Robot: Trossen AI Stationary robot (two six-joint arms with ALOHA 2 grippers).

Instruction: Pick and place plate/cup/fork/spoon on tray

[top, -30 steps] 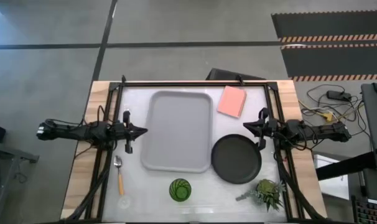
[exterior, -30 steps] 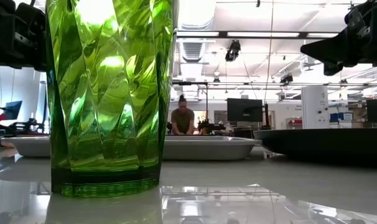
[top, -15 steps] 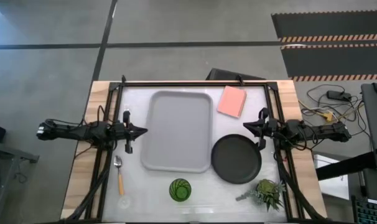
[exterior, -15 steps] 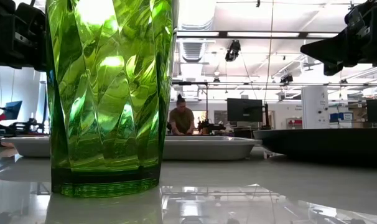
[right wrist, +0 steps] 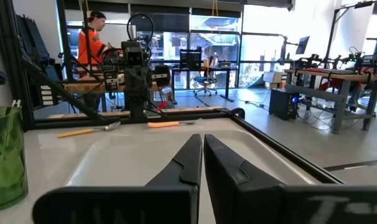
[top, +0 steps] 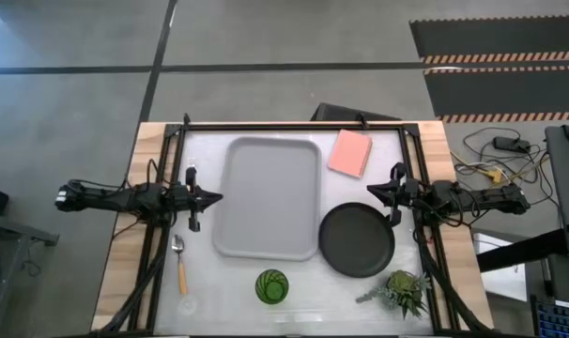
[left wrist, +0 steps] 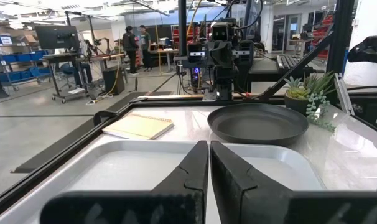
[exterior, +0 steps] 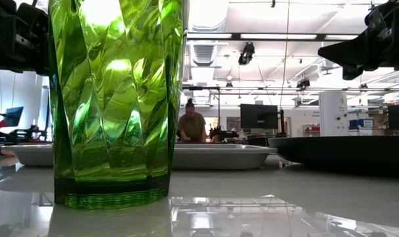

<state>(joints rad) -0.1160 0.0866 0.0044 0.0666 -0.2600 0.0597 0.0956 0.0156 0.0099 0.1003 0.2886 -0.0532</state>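
Note:
The light-grey tray (top: pixel 266 197) lies mid-table. The black plate (top: pixel 357 239) rests flat on the table to the tray's right. The green cup (top: pixel 272 286) stands upright near the front edge and fills the left of the low view (exterior: pixel 114 99). The spoon (top: pixel 179 258) lies left of the tray. The fork (right wrist: pixel 168 124) shows only in the right wrist view, beyond the tray's left rim. My left gripper (top: pixel 216 198) hovers shut at the tray's left edge. My right gripper (top: pixel 370 192) hovers shut near the plate's far rim. Both are empty.
A salmon-pink pad (top: pixel 350 152) lies at the far right of the tray. A small leafy plant (top: pixel 402 289) stands at the front right, next to the plate. A black frame (top: pixel 294 125) runs along the table's far and side edges. A person shows in the room behind.

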